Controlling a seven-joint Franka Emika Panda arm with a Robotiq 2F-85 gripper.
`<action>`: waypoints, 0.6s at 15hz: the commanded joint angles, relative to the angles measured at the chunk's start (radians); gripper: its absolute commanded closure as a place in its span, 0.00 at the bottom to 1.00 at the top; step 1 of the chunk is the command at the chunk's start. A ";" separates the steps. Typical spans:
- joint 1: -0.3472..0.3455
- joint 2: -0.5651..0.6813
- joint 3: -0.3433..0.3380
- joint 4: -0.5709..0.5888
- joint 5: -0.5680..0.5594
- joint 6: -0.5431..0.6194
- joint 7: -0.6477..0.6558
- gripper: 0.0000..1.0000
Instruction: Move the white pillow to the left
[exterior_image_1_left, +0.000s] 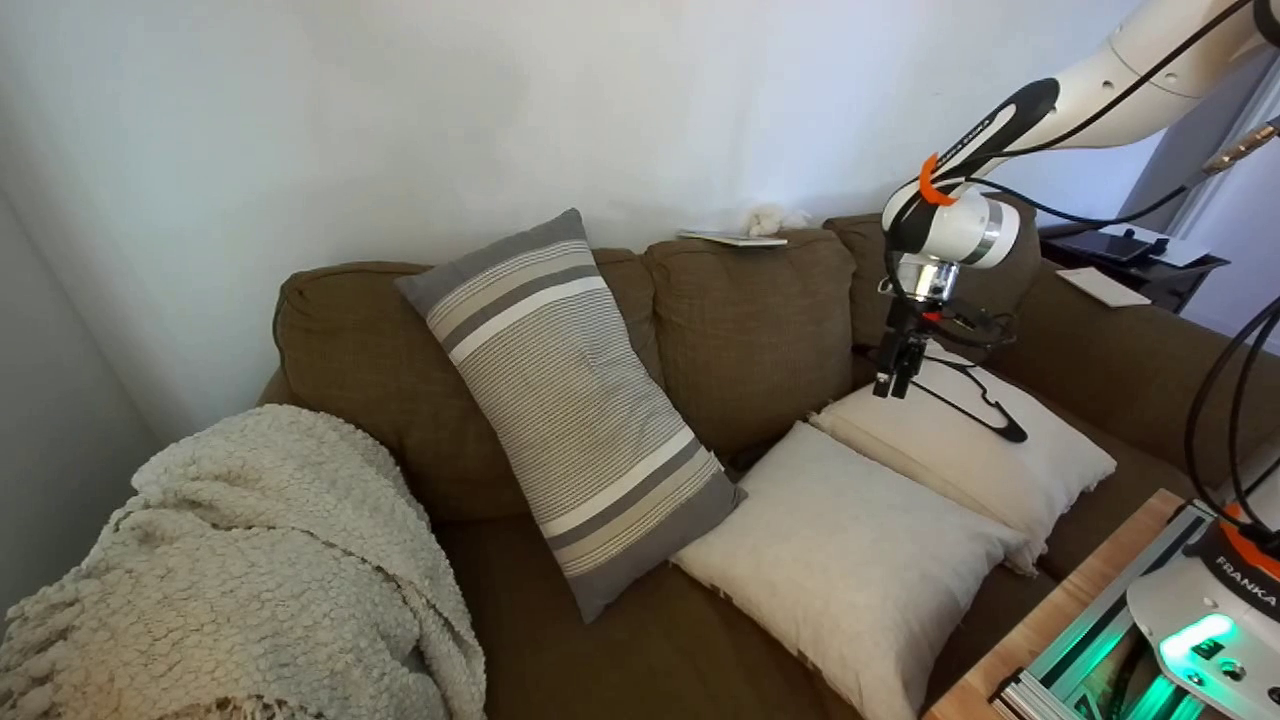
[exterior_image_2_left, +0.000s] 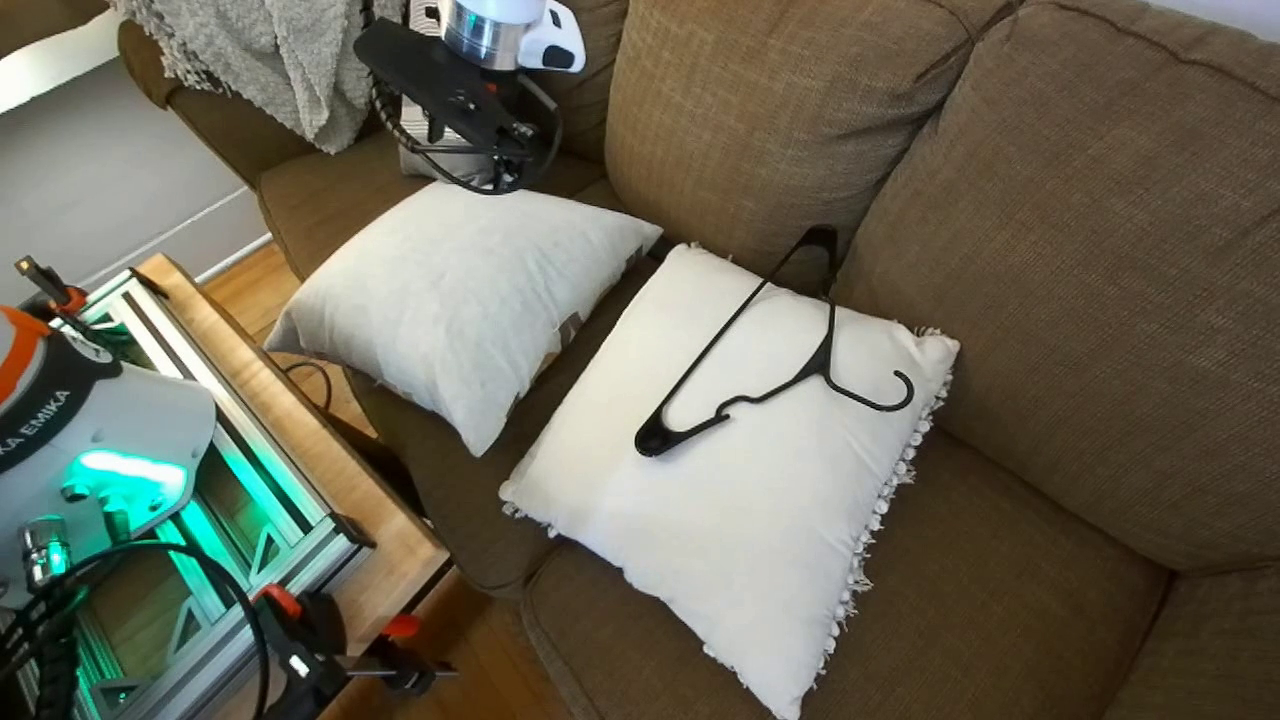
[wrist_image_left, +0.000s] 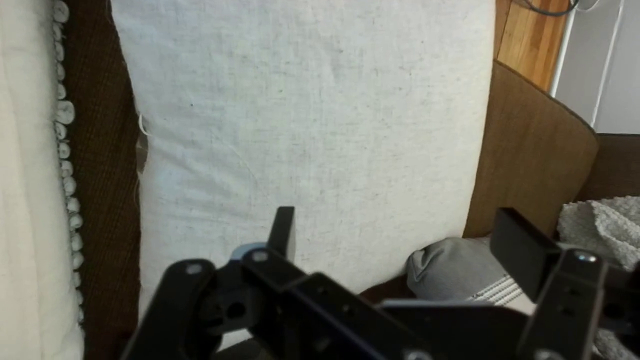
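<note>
The white pillow (exterior_image_1_left: 850, 545) lies on the seat of the sofa (exterior_image_1_left: 755, 340), just beside the sofa-side edge of the table (exterior_image_2_left: 300, 430) that carries the base (exterior_image_2_left: 110, 430). The fringed pillow (exterior_image_2_left: 690, 520), also white, lies nearer the table corner with the clamp (exterior_image_2_left: 310, 625); the white pillow lies farther along the edge from that corner. In the wrist view a narrow strip of sofa shows between the two. A black hanger (exterior_image_2_left: 655, 438) rests on the fringed pillow.

The arm (exterior_image_1_left: 1070, 110) reaches out over the table's sofa-side edge, and its gripper (wrist_image_left: 395, 227) hangs above the pillows with its fingers wide apart. In the wrist view one finger stands over the white pillow, the other in front of the striped pillow (exterior_image_1_left: 570, 400). How high the fingertips are above the fabric is hard to judge from these angles.

The striped pillow leans at a tilt against the backrest, on the side of the white pillow away from the clamped corner; in an exterior view its lower end overlaps the white pillow's rim. Past it, farthest from that corner, a woolly blanket (exterior_image_1_left: 260, 570) is draped over the sofa's end. On top of the backrest, across from the table, lies a thin flat item (exterior_image_1_left: 735, 238).
</note>
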 joint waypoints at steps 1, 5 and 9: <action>-0.072 -0.004 0.071 -0.001 -0.030 0.009 0.021 0.00; -0.162 0.135 0.109 0.148 0.010 -0.062 -0.047 0.00; -0.268 0.352 0.137 0.379 -0.012 -0.193 -0.041 0.00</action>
